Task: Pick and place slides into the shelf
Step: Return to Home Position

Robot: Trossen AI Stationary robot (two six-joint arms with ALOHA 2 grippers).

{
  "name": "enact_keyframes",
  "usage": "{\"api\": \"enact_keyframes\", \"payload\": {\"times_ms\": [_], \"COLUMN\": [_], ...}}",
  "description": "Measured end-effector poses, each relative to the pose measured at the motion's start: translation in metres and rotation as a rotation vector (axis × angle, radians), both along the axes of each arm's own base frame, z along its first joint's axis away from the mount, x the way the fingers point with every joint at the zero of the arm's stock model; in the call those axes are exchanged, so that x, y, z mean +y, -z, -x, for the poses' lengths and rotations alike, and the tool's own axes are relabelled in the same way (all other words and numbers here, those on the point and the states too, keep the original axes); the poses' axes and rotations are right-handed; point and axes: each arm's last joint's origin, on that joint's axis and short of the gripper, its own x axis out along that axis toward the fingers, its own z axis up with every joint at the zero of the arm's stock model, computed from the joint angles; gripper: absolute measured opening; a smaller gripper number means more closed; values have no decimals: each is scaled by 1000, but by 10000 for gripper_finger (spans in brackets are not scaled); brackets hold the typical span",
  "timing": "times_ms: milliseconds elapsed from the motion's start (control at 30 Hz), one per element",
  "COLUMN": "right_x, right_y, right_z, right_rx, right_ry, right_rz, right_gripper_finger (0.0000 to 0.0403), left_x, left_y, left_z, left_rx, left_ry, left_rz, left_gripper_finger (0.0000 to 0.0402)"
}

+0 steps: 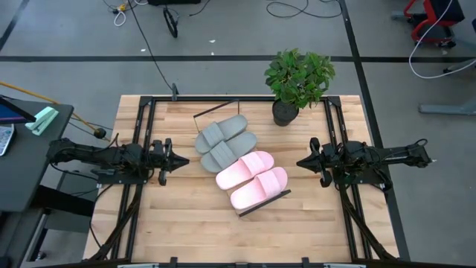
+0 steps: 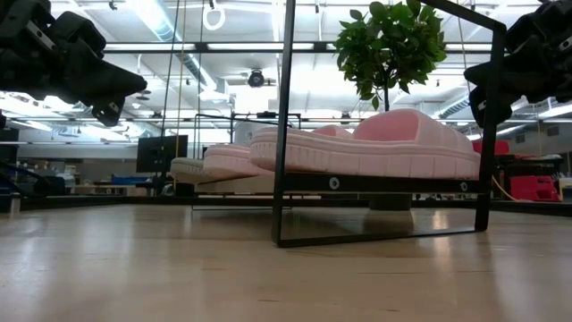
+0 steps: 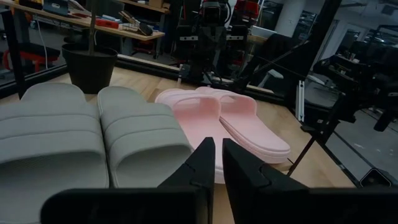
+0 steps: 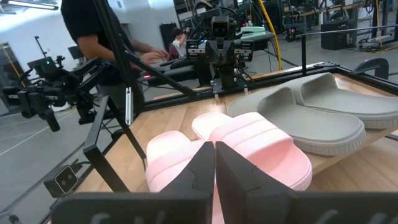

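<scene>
Two grey slides (image 1: 223, 143) and two pale pink slides (image 1: 251, 179) lie side by side, soles down, on the shelf. The shelf stands slantwise in the table's middle, and only its black end frames (image 1: 265, 202) show from above. In the low view the pink slides (image 2: 375, 148) rest on its board (image 2: 393, 184). My left gripper (image 1: 184, 158) hovers shut at the table's left, pointing level at the grey slides (image 3: 93, 137). My right gripper (image 1: 300, 161) hovers shut at the right, facing the pink slides (image 4: 249, 149). Neither touches anything.
A potted plant (image 1: 297, 82) stands at the table's far edge, right of the shelf. A person (image 4: 93, 25) works at a desk beyond the table's left side. Bare wood (image 1: 193, 223) lies between the shelf and the near edge.
</scene>
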Motion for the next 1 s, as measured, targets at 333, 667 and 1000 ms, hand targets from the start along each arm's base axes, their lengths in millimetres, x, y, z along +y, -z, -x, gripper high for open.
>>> {"api": "enact_keyframes", "payload": {"times_ms": [333,667,1000], "right_x": [0,0,0], "right_y": [0,0,0], "right_z": [0,0,0], "right_rx": [0,0,0], "right_ry": [0,0,0], "right_rz": [0,0,0], "right_gripper_finger": [18,18,18], "left_x": [0,0,0], "left_y": [0,0,0], "left_z": [0,0,0], "left_rx": [0,0,0], "left_ry": [1,1,1], "left_rz": [0,0,0], "left_gripper_finger": [35,23,37]}}
